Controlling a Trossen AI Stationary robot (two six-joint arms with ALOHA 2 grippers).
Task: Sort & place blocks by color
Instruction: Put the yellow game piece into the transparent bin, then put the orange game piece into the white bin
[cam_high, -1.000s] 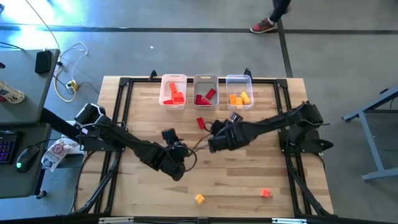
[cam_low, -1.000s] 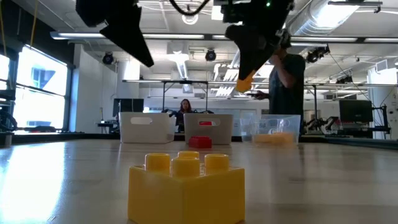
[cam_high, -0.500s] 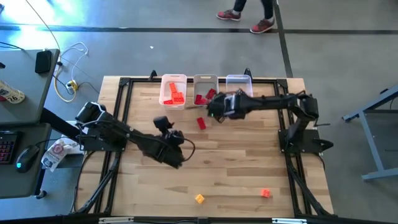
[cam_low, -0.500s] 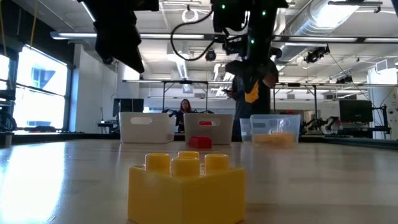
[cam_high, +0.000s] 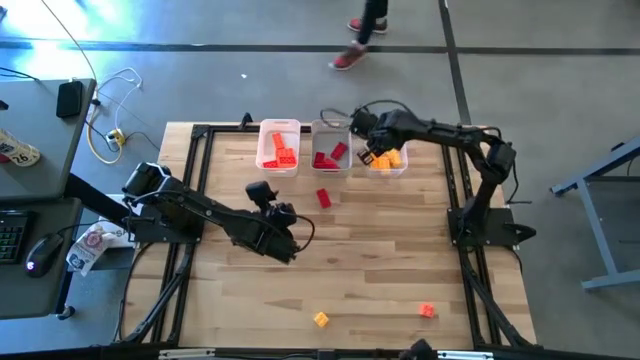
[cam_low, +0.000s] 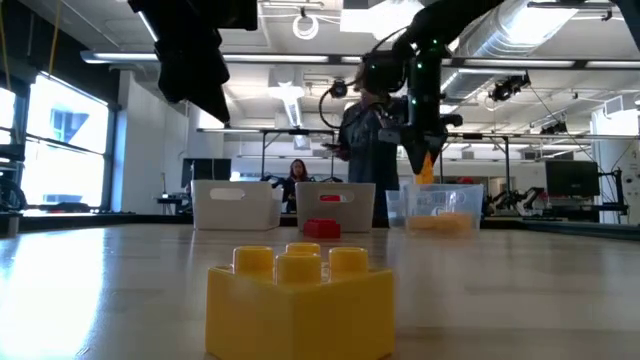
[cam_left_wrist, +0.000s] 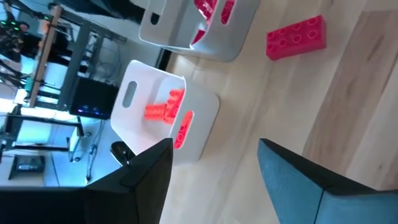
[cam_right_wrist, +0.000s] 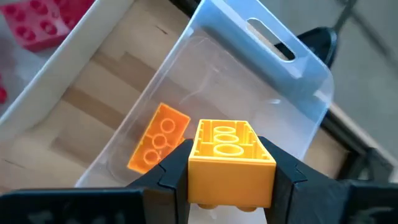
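My right gripper (cam_high: 367, 155) is shut on an orange-yellow block (cam_right_wrist: 229, 160) above the clear right bin (cam_high: 385, 147), which holds orange-yellow blocks (cam_right_wrist: 159, 144). The block also shows in the low view (cam_low: 424, 168). My left gripper (cam_high: 275, 215) is open and empty, raised over the table's middle left. A red block (cam_high: 323, 198) lies on the table before the middle bin (cam_high: 330, 148), which holds red blocks. The left bin (cam_high: 279, 147) holds orange-red blocks. An orange-yellow block (cam_high: 320, 319) and an orange-red block (cam_high: 427, 311) lie near the front edge. My right gripper pinches the orange-yellow block's two opposite side faces (cam_right_wrist: 198, 168) between its two fingers. The fingers point down from above. The block hangs lifted clear over the clear bin, its hollow underside facing the wrist camera.
A black frame (cam_high: 200, 135) runs round the table top. A person walks on the floor beyond the far edge (cam_high: 360, 35). Bare wood lies between the bins and the front blocks.
My right gripper has carried the orange-yellow block from the table's middle toward the far edge and right, ending over the clear right bin. My left gripper has shifted a little toward the far edge and stays raised.
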